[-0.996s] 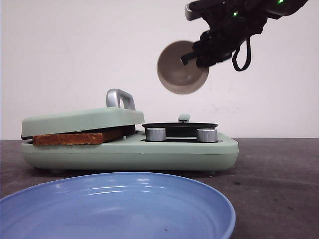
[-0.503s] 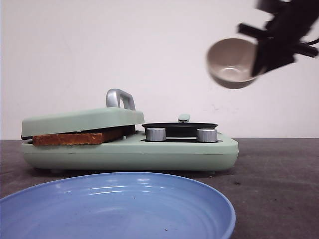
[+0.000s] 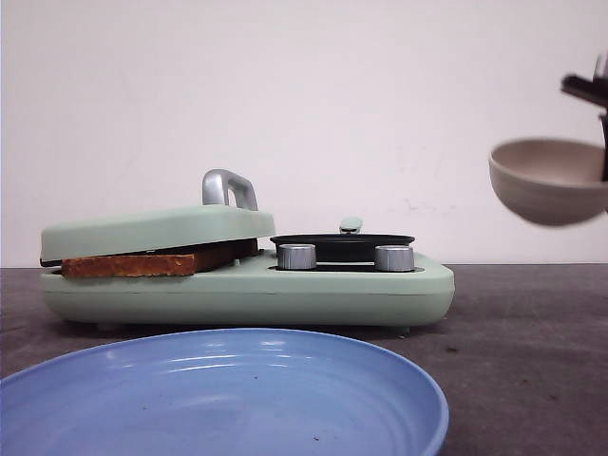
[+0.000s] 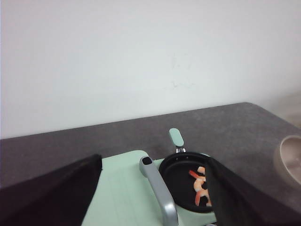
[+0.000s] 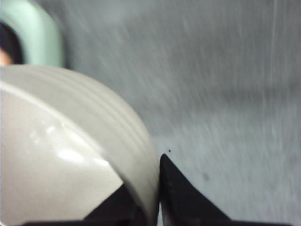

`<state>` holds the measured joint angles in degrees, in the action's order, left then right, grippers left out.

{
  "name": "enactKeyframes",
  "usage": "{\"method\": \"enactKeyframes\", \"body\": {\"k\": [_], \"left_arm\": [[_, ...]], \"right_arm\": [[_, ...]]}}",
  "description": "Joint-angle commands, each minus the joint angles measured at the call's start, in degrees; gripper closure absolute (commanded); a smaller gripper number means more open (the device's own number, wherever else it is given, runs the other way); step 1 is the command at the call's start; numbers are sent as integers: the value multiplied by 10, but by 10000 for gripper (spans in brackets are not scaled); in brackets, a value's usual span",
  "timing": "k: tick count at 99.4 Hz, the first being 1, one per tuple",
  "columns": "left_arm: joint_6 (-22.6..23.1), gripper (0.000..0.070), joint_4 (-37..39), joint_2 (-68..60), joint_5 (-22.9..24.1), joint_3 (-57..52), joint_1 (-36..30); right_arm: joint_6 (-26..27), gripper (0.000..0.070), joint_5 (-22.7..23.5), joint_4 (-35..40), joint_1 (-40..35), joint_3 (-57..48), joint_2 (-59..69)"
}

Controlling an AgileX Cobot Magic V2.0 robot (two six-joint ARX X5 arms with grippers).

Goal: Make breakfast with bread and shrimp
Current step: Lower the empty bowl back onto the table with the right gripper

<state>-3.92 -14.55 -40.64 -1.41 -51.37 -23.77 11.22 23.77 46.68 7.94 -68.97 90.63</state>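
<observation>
Toasted bread (image 3: 142, 263) lies clamped under the shut lid of the pale green breakfast maker (image 3: 247, 290), its brown crust showing at the left. Pink shrimp (image 4: 201, 183) lie in the maker's black pan (image 4: 181, 176). My right gripper (image 5: 157, 197) is shut on the rim of a beige bowl (image 3: 549, 180), held upright in the air at the far right, away from the maker. The bowl (image 5: 70, 150) fills much of the left half of the right wrist view. My left gripper (image 4: 150, 197) hangs open above the maker's lid, with nothing between its fingers (image 4: 47, 193).
A blue plate (image 3: 228, 399) lies nearest the camera, in front of the maker. Two metal knobs (image 3: 297, 256) sit below the pan. A metal handle (image 4: 157, 193) rises from the lid and a green pan handle (image 4: 176, 137) points backward. A white wall stands behind the dark table (image 3: 522, 323).
My right arm carried the bowl from above the pan rightward and down to the frame's edge, turning it from tipped toward the camera to upright. The maker and the plate have not moved.
</observation>
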Motion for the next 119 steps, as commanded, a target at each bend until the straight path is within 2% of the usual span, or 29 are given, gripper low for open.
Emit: {"method": "enactKeyframes", "body": {"k": [1,19,34,38,47,51,95,115,119], "left_arm": [[7,275,8,-5,-1,-6,-3],[7,275,8,-6,-1,-6,-3],[7,275,8,-6,-1,-6,-3],[7,275,7,-6,-1,-6,-3],[7,275,7,-6,-1,-6,-3],[7,275,7,-6,-1,-6,-3],[4,275,4,-5,-1,-6,-3],[-2,278,4,-5,-1,-6,-3],[-2,297,4,-5,-1,-6,-3]], "right_arm": [[-29,697,-1,7,0,-8,29],[-32,696,-5,20,0,-8,74],[-43,691,-35,25,0,-8,91],[-43,651,-44,24,0,-8,92],[-46,461,-47,23,1,-8,92],[-47,417,-47,24,1,-8,92],[-72,420,-37,24,2,-37,31],[-71,425,67,-21,-11,-51,-59],[-72,466,75,-35,-17,-51,-80]]}}
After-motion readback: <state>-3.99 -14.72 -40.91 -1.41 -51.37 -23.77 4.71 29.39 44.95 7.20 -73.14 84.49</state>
